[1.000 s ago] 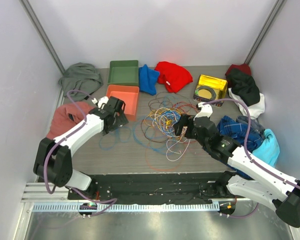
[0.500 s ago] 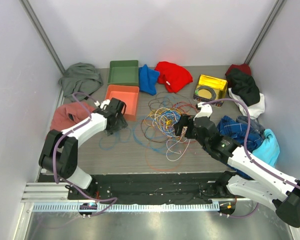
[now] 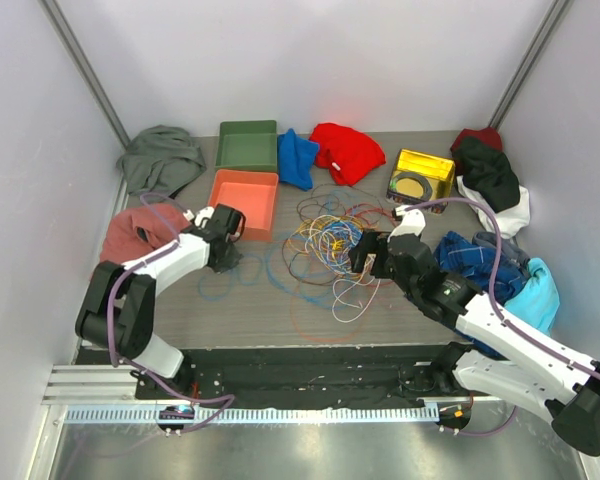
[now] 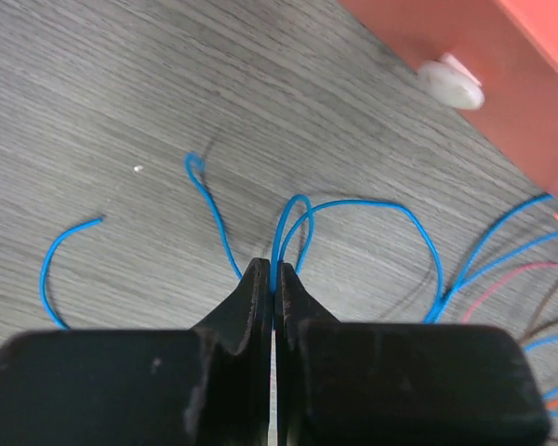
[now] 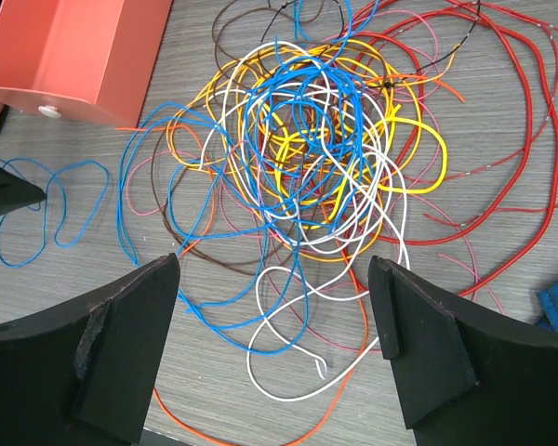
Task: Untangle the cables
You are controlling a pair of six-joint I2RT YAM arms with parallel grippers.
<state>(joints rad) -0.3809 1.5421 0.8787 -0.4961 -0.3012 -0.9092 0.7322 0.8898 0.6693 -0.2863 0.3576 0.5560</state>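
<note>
The left arm has lowered its claw toward the desk since a second ago. The left claw (image 4: 273, 279) now sits nearer the near edge, just off the tray (image 5: 84, 65). It is clenched on a loop of blue cable (image 4: 353, 206), its fingers pressed together with the wire pinched between them low over the wood. The right arm has not shifted. The right claw (image 5: 274, 263) hangs released, fingers wide apart, above the cables (image 5: 307, 158). These lie in a tangled heap of blue, yellow, orange, white, brown and red at the middle of the desk, with red loops spreading toward the right edge. The blue cable trails left of the heap, beside the tray.
</note>
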